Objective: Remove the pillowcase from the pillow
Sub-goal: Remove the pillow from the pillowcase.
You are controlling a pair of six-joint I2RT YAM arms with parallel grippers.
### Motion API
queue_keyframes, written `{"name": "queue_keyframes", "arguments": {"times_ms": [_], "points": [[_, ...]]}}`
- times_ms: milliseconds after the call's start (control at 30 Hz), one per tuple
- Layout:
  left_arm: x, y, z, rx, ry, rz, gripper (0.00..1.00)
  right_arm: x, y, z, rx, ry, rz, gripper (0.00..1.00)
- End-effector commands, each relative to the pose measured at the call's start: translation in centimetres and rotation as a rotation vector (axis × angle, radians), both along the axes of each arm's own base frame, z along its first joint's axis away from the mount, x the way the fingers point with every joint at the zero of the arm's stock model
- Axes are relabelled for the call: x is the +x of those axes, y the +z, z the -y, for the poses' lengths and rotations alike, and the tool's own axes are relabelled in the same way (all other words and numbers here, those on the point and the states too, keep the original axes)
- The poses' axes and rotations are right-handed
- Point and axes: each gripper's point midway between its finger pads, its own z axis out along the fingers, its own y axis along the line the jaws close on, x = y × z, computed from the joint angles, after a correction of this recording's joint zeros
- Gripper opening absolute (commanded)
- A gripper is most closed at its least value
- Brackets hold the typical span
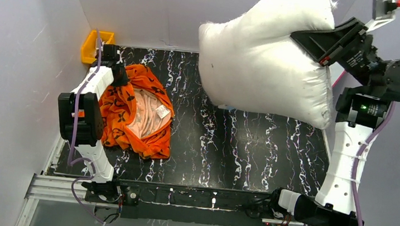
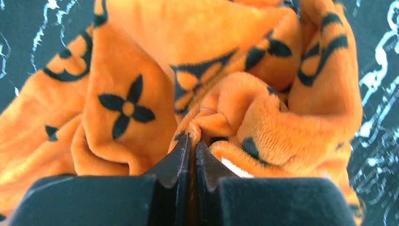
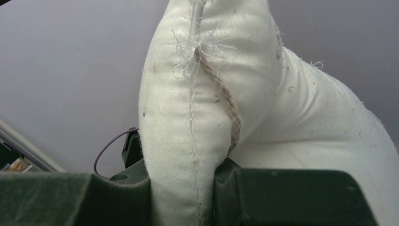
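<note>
The white pillow [image 1: 259, 63] hangs in the air at the upper right, clear of the table and bare. My right gripper [image 1: 308, 42] is shut on its seamed edge. In the right wrist view the seam of the pillow [image 3: 188, 108] runs up between my right gripper's [image 3: 183, 181] jaws. The orange pillowcase [image 1: 130, 114] lies crumpled on the table at the left, its pale lining and a small tag showing. My left gripper [image 1: 117, 75] is at its far edge. In the left wrist view my left gripper [image 2: 193, 140] pinches a fold of the pillowcase [image 2: 141, 70].
A yellow bin [image 1: 94, 46] sits at the far left corner behind the pillowcase. The black marbled table [image 1: 250, 152] has grey walls on the left, back and right. The pillow hangs above the table's far right part.
</note>
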Motion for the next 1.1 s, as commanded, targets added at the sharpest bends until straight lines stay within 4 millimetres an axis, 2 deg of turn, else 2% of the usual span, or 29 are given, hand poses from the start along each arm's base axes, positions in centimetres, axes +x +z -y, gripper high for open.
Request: {"name": "queue_keyframes", "arguments": {"times_ms": [0,100,233,267,300,367,433,500,533,600,633,667,700,733,767,800,833,867,933,967,1067], "points": [[-1.6,4.1,2.7,-0.091,-0.089,0.109,0.00,4.5,-3.1,1.5,0.115,-0.094,-0.109,0.00],[-3.0,4.3,3.5,-0.118,-0.119,0.117,0.00,5.4,-6.9,2.4,0.105,-0.216,-0.171,0.00],[-4.4,4.3,3.9,-0.133,-0.127,0.110,0.00,5.8,-13.7,4.3,0.109,-0.418,-0.255,0.00],[-4.7,4.6,4.4,-0.157,-0.137,0.119,0.00,6.6,-16.3,5.6,0.127,-0.512,-0.286,0.00],[-4.9,4.8,4.9,-0.181,-0.145,0.125,0.00,6.2,-17.7,6.7,0.120,-0.602,-0.281,0.00],[-5.3,5.7,6.4,-0.250,-0.171,0.143,0.00,6.5,-20.9,11.1,0.137,-0.881,-0.218,0.00],[-5.7,7.3,9.0,-0.339,-0.217,0.172,0.00,6.3,-21.3,15.0,0.183,-1.102,-0.084,0.00],[-5.9,8.3,10.7,-0.350,-0.258,0.185,0.00,5.5,-21.9,18.4,0.206,-1.292,-0.085,0.00],[-6.0,8.7,12.4,-0.349,-0.304,0.185,0.00,3.9,-23.1,21.5,0.245,-1.473,-0.132,0.00],[-5.8,8.7,13.2,-0.354,-0.316,0.172,0.00,1.4,-24.2,23.6,0.284,-1.619,-0.243,0.00],[-5.5,8.8,13.4,-0.359,-0.318,0.170,0.00,0.1,-24.6,24.7,0.236,-1.711,-0.354,0.00],[-5.0,9.5,13.7,-0.369,-0.320,0.185,0.00,-0.9,-23.2,25.4,0.203,-1.769,-0.385,0.00],[-4.6,10.5,14.2,-0.383,-0.336,0.204,0.00,-1.1,-22.0,25.3,0.155,-1.770,-0.398,0.05],[-4.5,10.8,14.5,-0.389,-0.345,0.209,0.00,-0.8,-22.3,25.1,0.120,-1.760,-0.424,0.13],[-4.2,11.5,15.0,-0.401,-0.366,0.223,0.00,-0.6,-21.8,24.8,0.086,-1.739,-0.430,0.34],[-4.0,12.0,15.6,-0.416,-0.391,0.227,0.09,-0.3,-21.5,24.5,0.040,-1.717,-0.438,0.62],[-3.9,12.4,16.4,-0.432,-0.417,0.227,0.25,-0.1,-21.3,24.2,0.009,-1.699,-0.451,0.85],[-3.9,12.7,17.1,-0.446,-0.443,0.226,0.38,0.1,-21.2,24.0,-0.012,-1.688,-0.468,0.97],[-4.0,13.1,18.3,-0.456,-0.480,0.218,0.56,0.4,-20.3,23.6,-0.045,-1.658,-0.468,0.99],[-4.0,13.1,18.6,-0.450,-0.490,0.215,0.62,0.5,-19.7,23.5,-0.049,-1.647,-0.460,0.99],[-3.8,13.5,19.2,-0.439,-0.502,0.223,0.68,0.2,-16.9,23.3,-0.042,-1.638,-0.416,0.99]]}}
